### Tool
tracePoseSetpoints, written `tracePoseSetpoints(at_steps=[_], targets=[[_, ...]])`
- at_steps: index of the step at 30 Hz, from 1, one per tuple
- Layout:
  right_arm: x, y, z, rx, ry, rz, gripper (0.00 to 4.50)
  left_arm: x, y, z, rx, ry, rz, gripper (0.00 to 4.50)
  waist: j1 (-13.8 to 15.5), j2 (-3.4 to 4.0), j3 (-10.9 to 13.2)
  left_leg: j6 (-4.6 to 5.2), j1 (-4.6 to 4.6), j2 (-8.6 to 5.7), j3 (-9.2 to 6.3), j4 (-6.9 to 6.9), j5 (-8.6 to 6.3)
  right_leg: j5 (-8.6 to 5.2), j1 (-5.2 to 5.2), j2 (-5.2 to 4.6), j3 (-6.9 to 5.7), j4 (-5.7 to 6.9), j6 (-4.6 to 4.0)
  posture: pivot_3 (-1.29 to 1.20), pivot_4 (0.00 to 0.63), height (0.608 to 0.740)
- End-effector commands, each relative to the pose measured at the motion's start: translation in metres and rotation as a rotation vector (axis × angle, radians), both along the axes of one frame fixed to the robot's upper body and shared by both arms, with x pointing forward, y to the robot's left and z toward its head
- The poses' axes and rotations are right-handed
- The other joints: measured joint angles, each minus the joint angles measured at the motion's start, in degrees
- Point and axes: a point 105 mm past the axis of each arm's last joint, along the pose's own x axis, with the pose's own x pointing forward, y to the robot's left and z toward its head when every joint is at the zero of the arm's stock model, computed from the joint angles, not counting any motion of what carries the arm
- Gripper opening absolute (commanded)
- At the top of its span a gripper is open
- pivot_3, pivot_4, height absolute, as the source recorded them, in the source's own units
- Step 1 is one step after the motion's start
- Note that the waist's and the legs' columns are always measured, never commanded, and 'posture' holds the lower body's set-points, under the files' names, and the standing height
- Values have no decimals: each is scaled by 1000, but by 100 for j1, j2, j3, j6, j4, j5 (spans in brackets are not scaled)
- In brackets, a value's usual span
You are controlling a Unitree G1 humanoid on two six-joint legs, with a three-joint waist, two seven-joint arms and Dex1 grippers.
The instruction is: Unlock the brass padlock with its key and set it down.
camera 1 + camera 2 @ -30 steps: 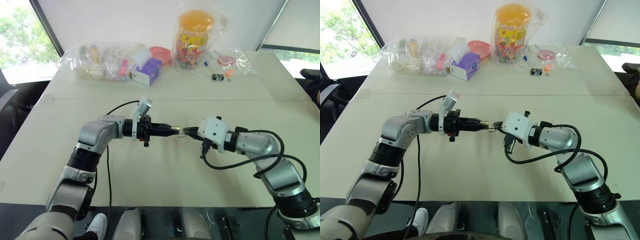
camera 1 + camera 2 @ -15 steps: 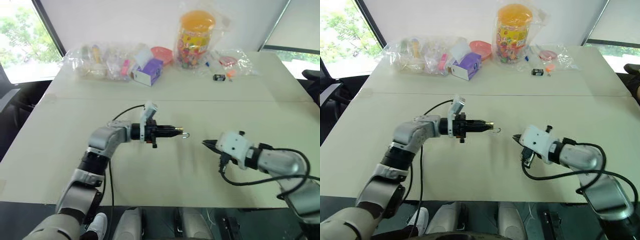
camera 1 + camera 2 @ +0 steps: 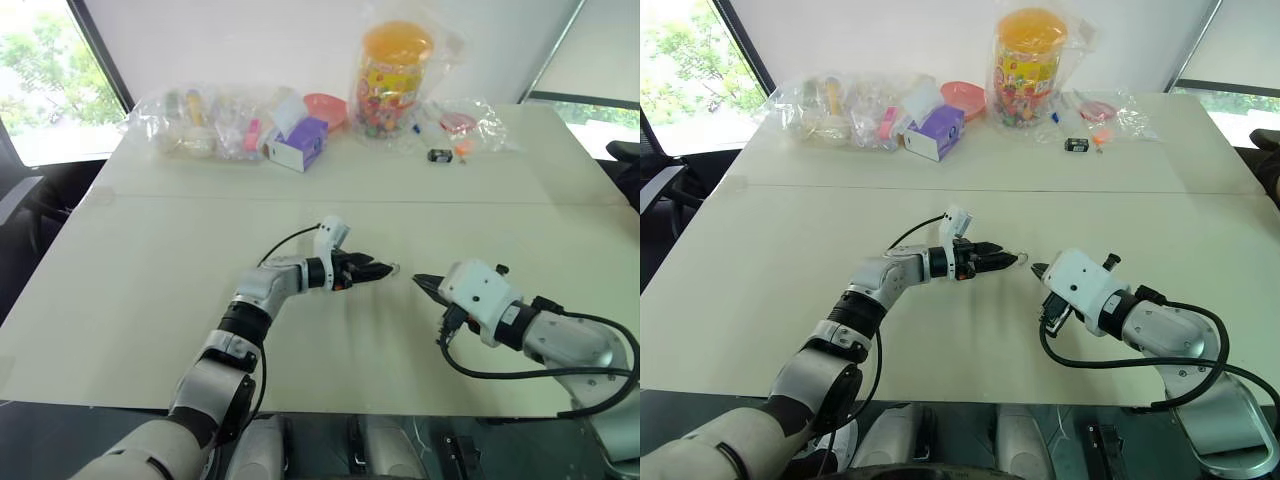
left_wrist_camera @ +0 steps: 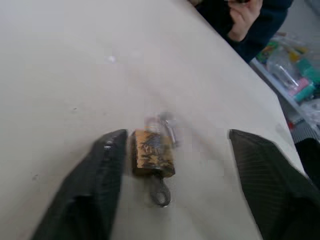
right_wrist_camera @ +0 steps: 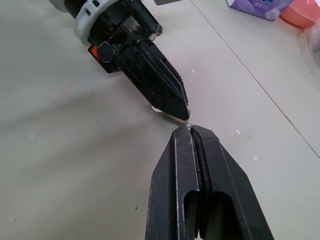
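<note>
Lower and further toward the middle of the table than a second ago, the left gripper (image 4: 172, 165) now has its two black fingers (image 4: 97, 185) spread wide, where before they pinched the brass padlock at its tip against the right gripper. The brass padlock (image 4: 151, 152) lies between those spread fingers, just beside one of them; whether it touches that finger cannot be told. Its body lies flat on the table, the long axis running roughly along the line of the gripper. A silvery looped part (image 4: 160, 192) points back toward the wrist, and a blurred silvery part shows at the far end.

From the head camera the left gripper (image 3: 385, 270) lies low over the table (image 3: 150, 260), pointing at the right gripper (image 3: 420, 281), which has drawn back to the right since the two met tip to tip. In the right wrist view the right gripper's fingers (image 5: 180, 165) are pressed together with nothing visible between them, their tip near the tip of the left gripper.

The table is a pale cream surface with a seam across it. Along its far edge sit clear plastic bags (image 3: 200, 125) of small items, a purple box (image 3: 296, 143), a pink bowl (image 3: 324, 105) and an orange-lidded jar (image 3: 390, 80). Windows with greenery flank a white wall behind. A person's hand (image 4: 245, 15) and dark sleeve show beyond the table in the left wrist view.
</note>
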Motion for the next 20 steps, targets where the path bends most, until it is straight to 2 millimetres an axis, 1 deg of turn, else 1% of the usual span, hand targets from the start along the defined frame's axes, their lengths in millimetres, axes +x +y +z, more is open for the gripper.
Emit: tracePoseSetpoints(at_steps=[1,2,6,8,10,13,17,20], targets=[[-2,4,12,-4,-58,12,0,5,10,-6,52,-11,18,4408,-1,0,-1,0,4,0,0,0,0,0,4,0,0,-1,0,0,150,735],[-2,4,13,-4,-59,11,0,5,11,-6,54,-13,18,4408,-5,0,-1,0,6,0,0,0,0,0,6,0,0,-1,0,0,150,735],[-1,2,15,-20,-65,11,0,10,36,-4,107,-61,17,4408,-82,0,-1,0,10,4,-1,-2,0,0,6,9,2,0,0,0,150,735],[0,0,16,-34,-62,16,0,12,50,3,134,-122,7,4408,-147,0,-1,0,11,8,-2,-3,0,0,6,10,2,2,0,0,150,735],[0,-3,16,-56,-52,27,0,10,62,15,142,-192,-24,4408,-171,1,-1,0,15,12,-1,-6,0,0,6,12,6,3,0,0,150,735],[0,-7,13,-92,-21,49,0,-5,73,33,125,-264,-112,4408,-131,2,-1,0,13,17,-5,-9,0,-1,5,13,5,4,-1,0,150,735],[3,-14,13,-111,2,60,0,-18,78,39,135,-318,-170,4408,-8,1,-1,0,0,6,-8,-1,0,0,5,-1,3,-3,-1,0,150,735],[5,-18,12,-130,15,67,0,-30,80,47,112,-347,-220,4408,10,1,-1,1,-1,1,-8,1,-1,0,5,-6,3,-5,-1,0,150,735]])
